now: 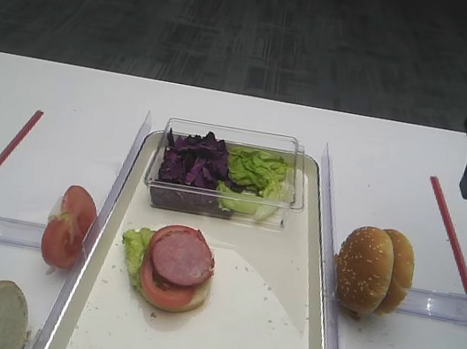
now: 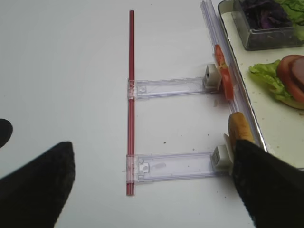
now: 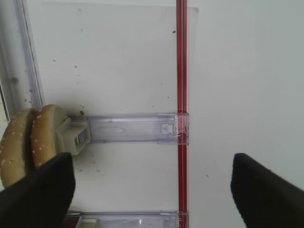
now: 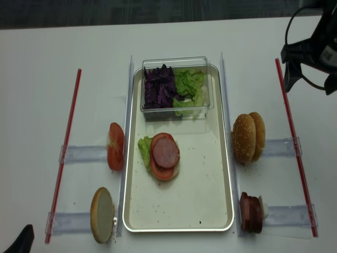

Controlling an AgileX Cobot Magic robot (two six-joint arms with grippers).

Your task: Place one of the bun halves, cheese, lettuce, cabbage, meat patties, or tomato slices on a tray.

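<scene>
Right black gripper spread wide, empty; left black gripper likewise. Risk: knocking upright sesame-seeded golden buns over on descent.

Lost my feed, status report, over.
Right gripper open, empty, to the right of the bun halves. Left gripper open, empty. Stack on tray: meat patty topmost. Nothing in the way.
</scene>
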